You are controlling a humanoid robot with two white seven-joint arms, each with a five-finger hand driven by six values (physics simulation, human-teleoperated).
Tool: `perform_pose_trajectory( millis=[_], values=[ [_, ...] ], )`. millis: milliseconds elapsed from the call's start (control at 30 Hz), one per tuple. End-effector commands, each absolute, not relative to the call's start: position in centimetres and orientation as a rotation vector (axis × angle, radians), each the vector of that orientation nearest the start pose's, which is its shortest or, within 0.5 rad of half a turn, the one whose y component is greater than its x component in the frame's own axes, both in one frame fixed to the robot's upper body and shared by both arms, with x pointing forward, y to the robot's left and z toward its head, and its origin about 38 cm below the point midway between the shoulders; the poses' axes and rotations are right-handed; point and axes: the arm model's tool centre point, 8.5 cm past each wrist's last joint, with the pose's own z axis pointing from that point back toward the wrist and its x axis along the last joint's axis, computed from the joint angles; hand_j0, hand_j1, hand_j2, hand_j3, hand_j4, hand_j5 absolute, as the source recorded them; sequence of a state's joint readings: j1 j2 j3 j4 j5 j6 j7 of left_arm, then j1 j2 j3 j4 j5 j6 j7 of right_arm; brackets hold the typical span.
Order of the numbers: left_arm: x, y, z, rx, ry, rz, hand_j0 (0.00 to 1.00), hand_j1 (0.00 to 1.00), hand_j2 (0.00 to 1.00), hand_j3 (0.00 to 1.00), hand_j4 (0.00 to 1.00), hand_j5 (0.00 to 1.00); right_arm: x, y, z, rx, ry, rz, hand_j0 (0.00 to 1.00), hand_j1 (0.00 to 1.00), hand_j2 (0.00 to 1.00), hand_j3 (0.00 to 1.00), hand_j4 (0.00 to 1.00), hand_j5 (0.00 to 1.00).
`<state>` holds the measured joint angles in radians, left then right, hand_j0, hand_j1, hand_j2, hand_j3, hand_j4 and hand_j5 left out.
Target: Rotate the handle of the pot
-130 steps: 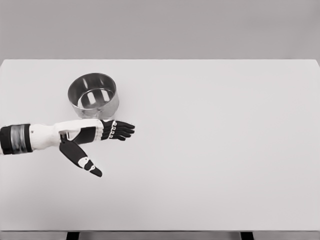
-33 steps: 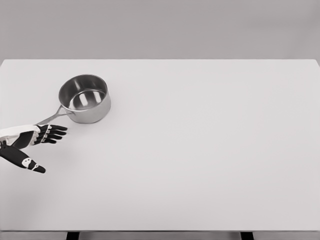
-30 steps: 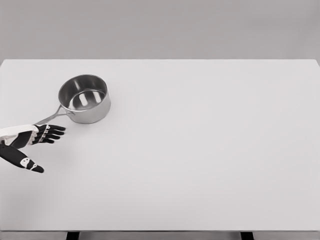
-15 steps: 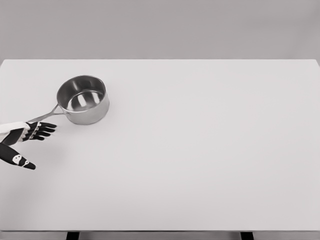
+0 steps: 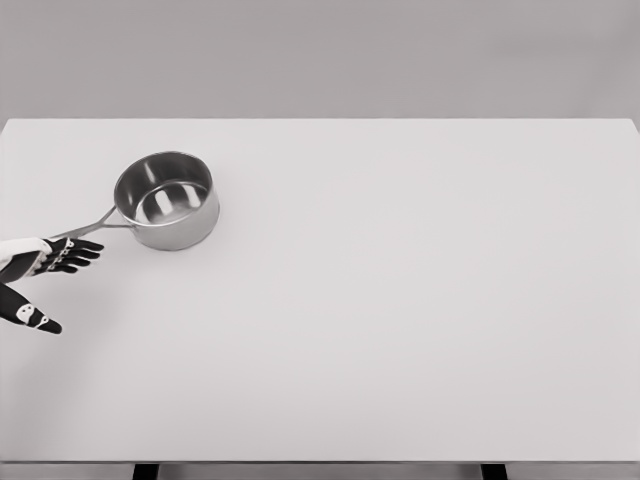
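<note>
1. Head view catches the left hand [image 5: 40, 275] at the far left edge, its fingers [image 5: 78, 255] loosely spread and its thumb [image 5: 30, 317] splayed low, gripping nothing. The right arm is out of view.

2. Just above the fingertips lies the handle [image 5: 88, 228]. Whether the fingers touch its free end or sit a hair beside it, I cannot tell.

3. Risk: with only an open hand against a thin rod, the handle may slip off over the knuckles on any further sweep, leaving the turn short.

4. Risk: a push at the handle's tip could slide the whole pot [image 5: 167, 199] across the smooth table [image 5: 400, 300] instead of pivoting it, because nothing pins the body.

5. Risk: the hand is already at the edge of the picture, so more travel that way would take it out of sight.

6. Right of the hand and further from the robot, the pot stands upright and empty: a round, shiny steel saucepan, bright highlights inside, its slim handle pointing down-left toward the hand.
</note>
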<state>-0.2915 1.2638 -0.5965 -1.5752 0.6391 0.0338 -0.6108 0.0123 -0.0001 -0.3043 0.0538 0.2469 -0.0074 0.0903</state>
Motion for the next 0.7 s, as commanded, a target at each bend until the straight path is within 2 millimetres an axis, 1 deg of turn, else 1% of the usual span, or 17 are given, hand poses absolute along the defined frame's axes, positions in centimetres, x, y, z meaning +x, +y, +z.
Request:
perform_pose_trajectory(
  millis=[0, 267, 500, 567, 667],
  values=[
    [34.7, 44.2, 18.6, -0.119, -0.947, -1.074, 1.0, 1.0, 1.0, 1.0, 1.0, 1.0, -2.5, -25.8, -26.1, 0.017, 0.051, -0.062, 1.0, 1.0, 1.0, 1.0, 1.0, 1.0],
    [34.8, 44.4, 18.8, -0.099, -0.942, -1.088, 1.0, 1.0, 1.0, 1.0, 1.0, 1.0, -2.5, -25.8, -26.1, 0.017, 0.053, -0.062, 1.0, 1.0, 1.0, 1.0, 1.0, 1.0],
    [35.2, 45.2, 18.8, -0.071, -0.938, -1.074, 1.0, 1.0, 1.0, 1.0, 1.0, 1.0, -2.5, -25.8, -26.1, 0.017, 0.053, -0.062, 1.0, 1.0, 1.0, 1.0, 1.0, 1.0],
    [35.4, 45.3, 19.2, -0.056, -0.944, -1.083, 1.0, 1.0, 1.0, 1.0, 1.0, 1.0, -2.5, -25.8, -26.1, 0.018, 0.052, -0.062, 1.0, 1.0, 1.0, 1.0, 1.0, 1.0],
    [35.6, 45.7, 19.3, -0.034, -0.938, -1.089, 1.0, 1.0, 1.0, 1.0, 1.0, 1.0, -2.5, -25.8, -26.1, 0.017, 0.051, -0.063, 1.0, 1.0, 1.0, 1.0, 1.0, 1.0]
  ],
)
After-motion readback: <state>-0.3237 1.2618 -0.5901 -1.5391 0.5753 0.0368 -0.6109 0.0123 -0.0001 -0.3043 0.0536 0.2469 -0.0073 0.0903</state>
